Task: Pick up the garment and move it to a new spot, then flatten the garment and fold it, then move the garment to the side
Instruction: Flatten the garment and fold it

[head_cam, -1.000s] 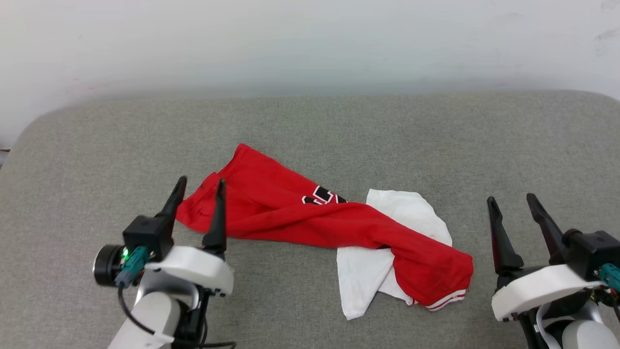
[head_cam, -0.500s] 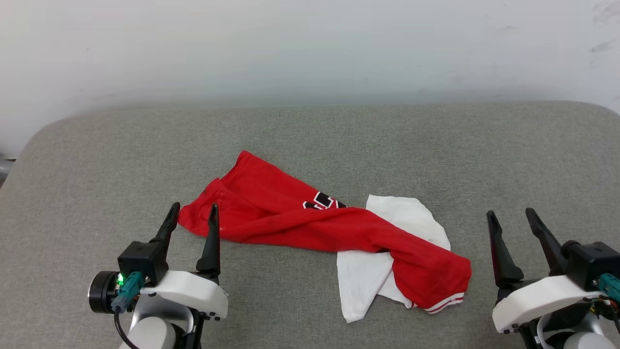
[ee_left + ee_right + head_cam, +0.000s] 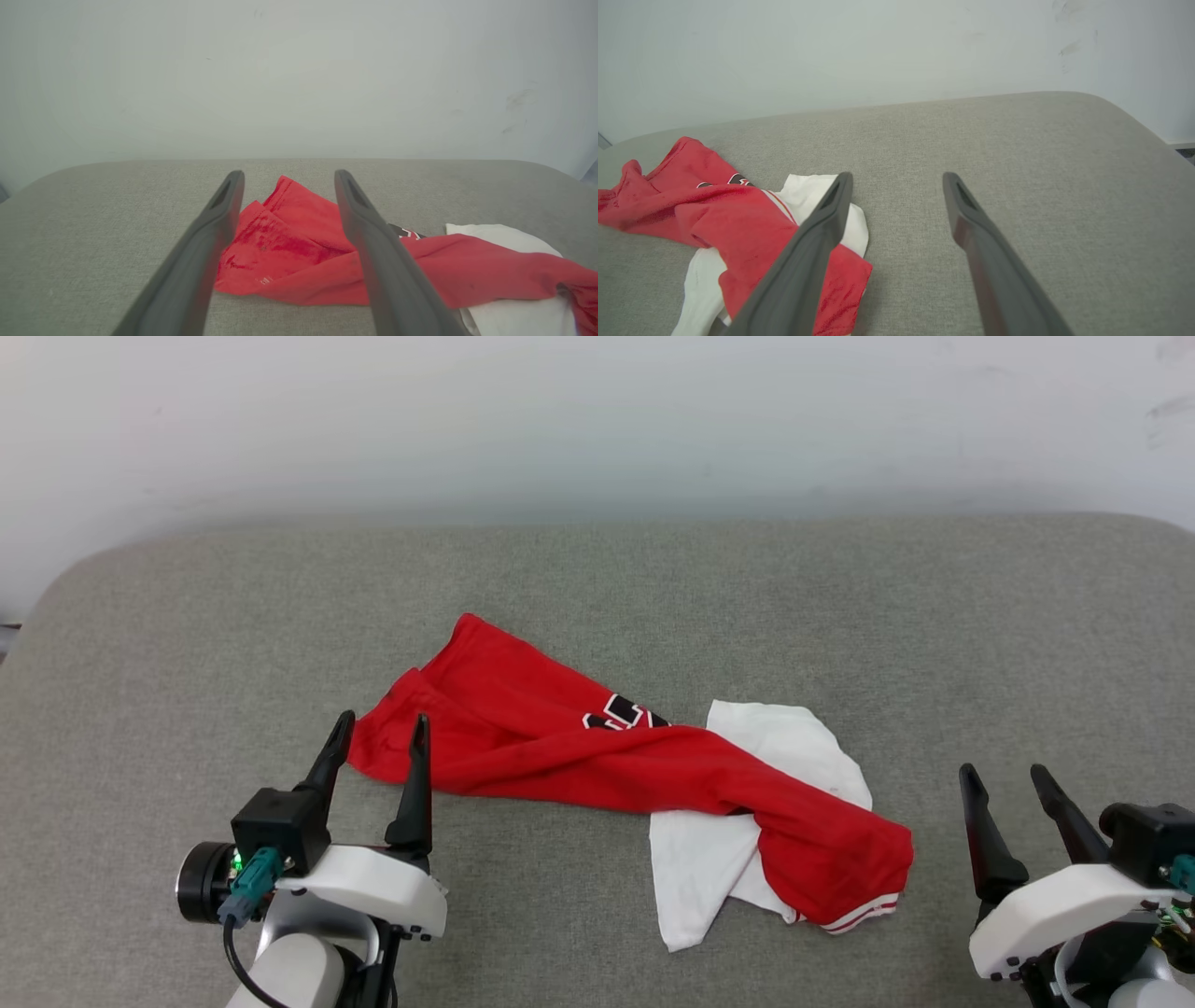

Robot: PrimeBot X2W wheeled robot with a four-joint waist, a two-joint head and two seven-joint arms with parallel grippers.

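Observation:
The garment (image 3: pixel 597 761), red with white sleeves and a black numeral partly showing, lies crumpled in a long diagonal bunch on the grey cushion (image 3: pixel 653 579). Its red end (image 3: pixel 280 242) sits just beyond my left gripper (image 3: pixel 383 723), which is open and empty at the cloth's near-left edge. A white sleeve (image 3: pixel 700 868) and striped hem (image 3: pixel 864 915) lie at the lower right. My right gripper (image 3: pixel 1004 773) stands open and empty, apart from the garment (image 3: pixel 738 210), to its right.
The grey cushion reaches a pale wall (image 3: pixel 597 420) at the back, with rounded corners at left and right. Bare fabric surface (image 3: pixel 1017 154) stretches right of the garment and behind it.
The left gripper barely moved and is still at the near edge of the garment's red end. The right gripper dropped lower and slightly right. The garment has not moved.

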